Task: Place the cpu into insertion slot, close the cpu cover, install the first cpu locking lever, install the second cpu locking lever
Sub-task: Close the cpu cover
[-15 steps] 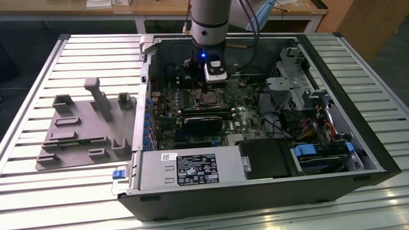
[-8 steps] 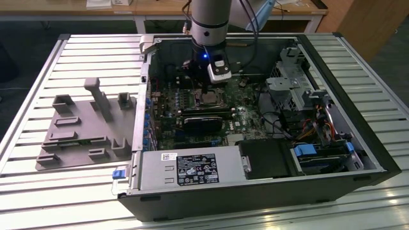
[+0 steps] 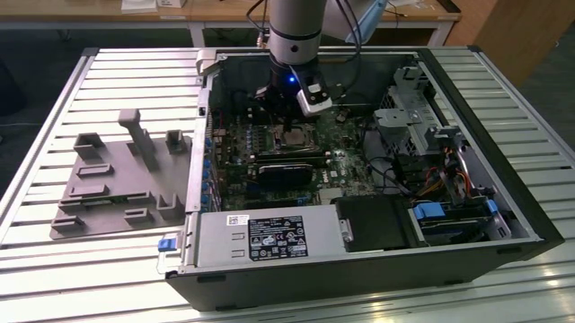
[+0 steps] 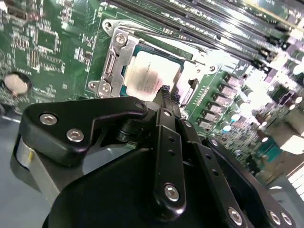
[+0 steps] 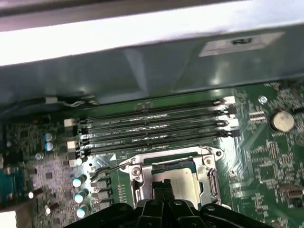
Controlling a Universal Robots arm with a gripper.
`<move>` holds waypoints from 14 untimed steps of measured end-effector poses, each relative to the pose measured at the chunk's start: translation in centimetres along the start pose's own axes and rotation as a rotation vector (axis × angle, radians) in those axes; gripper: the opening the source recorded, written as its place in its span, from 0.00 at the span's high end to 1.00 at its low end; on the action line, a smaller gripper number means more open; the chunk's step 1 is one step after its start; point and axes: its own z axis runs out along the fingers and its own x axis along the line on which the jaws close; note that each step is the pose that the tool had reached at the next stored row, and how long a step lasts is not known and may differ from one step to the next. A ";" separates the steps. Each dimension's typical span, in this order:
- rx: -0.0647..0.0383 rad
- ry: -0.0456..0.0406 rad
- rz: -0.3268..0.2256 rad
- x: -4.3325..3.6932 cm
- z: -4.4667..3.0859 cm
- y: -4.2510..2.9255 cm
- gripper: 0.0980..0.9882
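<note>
**Item 1.** One cpu [image 4: 152,76], a small flat square chip with a pale silvery-grey metal top. It lies flat, metal face up, seated in the socket. Being square, it has no long axis, and its edges run parallel to the socket's.

**Item 2.** One insertion slot [image 3: 293,137], a small square socket with a silvery rim, near the middle of the green circuit board [image 4: 57,42].

**Item 3.** One cpu cover [image 4: 116,59], a thin silvery square metal frame. It lies down flat around the chip, which shows through its window.

**Item 4.** One gripper [image 4: 165,92], black. Its two fingertips are pressed together with nothing visible between them, just above the chip's edge.

**Item 5.** Four long black memory slots [image 5: 152,126], parallel, beside the socket.

**Item 6.** One round silvery coin cell [image 5: 282,120] on the board, well apart from the socket.

**Item 7.** One open black computer case [image 3: 359,282] lying on a slatted metal table [image 3: 134,74].

**Item 8.** One grey moulded fixture plate [image 3: 108,185], near the table's edge on the exterior view's left.
</note>
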 end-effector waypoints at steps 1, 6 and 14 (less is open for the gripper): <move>0.000 0.0001 -0.014 0.00 0.01 0.00 1.00; -0.001 -0.0118 -0.034 0.25 0.14 -0.04 1.00; -0.001 -0.0162 0.011 0.34 0.43 -0.10 1.00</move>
